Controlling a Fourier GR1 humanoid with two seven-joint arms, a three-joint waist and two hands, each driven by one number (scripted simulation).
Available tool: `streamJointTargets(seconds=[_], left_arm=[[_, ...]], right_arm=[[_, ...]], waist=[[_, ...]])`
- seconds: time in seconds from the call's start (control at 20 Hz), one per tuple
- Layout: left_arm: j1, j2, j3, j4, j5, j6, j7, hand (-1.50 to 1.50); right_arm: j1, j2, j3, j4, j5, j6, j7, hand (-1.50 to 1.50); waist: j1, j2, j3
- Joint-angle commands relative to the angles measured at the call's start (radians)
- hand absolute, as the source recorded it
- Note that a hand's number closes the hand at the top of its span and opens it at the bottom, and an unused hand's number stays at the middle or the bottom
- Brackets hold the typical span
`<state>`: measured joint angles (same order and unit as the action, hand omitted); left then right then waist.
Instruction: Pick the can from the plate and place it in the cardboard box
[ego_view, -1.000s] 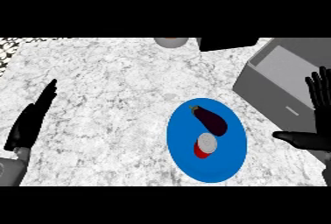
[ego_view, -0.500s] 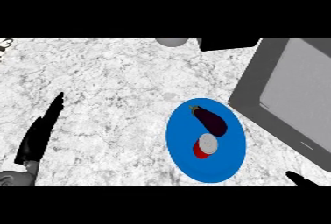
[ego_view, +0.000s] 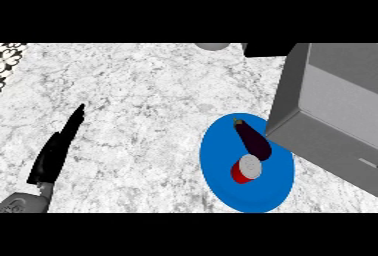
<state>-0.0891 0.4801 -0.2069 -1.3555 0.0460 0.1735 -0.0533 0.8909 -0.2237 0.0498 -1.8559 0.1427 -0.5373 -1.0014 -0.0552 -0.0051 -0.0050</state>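
Lying on the blue plate (ego_view: 218, 161) just beside an eggplant (ego_view: 254, 141), can (ego_view: 246, 169) untouched; left hand (ego_view: 55, 150) well apart, fingers straight.

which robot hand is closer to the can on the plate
Left, the only one in view: the left robot hand lies far to the left of the can. The right robot hand is not in view.
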Motion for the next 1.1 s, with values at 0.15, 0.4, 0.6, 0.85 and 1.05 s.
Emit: streamJointTargets(seconds=[0.15,0.4,0.6,0.85,1.05], left_arm=[[-0.040,-0.048,-0.034,-0.009,-0.051,0.024,0.016,0.00],[-0.074,-0.069,-0.024,0.052,-0.051,-0.004,0.003,0.00],[-0.042,-0.034,0.001,0.037,-0.030,-0.050,-0.018,0.00],[-0.050,-0.060,-0.021,-0.018,-0.073,-0.023,0.045,0.00],[-0.069,-0.063,0.006,0.001,-0.065,-0.051,0.052,0.00]], right_arm=[[0.299,0.119,0.194,-0.183,0.347,-0.187,0.107,-1.50],[0.372,0.185,0.260,-0.321,0.581,-0.200,0.341,-1.50],[0.351,0.222,0.321,-0.352,0.785,-0.169,0.557,-1.50],[0.264,0.223,0.415,-0.348,0.972,-0.103,0.792,-1.50],[0.057,0.223,0.413,-0.300,1.036,-0.003,0.969,-1.50]], waist=[[0.039,0.010,0.002],[0.051,0.014,0.002],[0.070,0.016,0.002],[0.066,0.012,0.004],[0.064,0.010,0.004]])
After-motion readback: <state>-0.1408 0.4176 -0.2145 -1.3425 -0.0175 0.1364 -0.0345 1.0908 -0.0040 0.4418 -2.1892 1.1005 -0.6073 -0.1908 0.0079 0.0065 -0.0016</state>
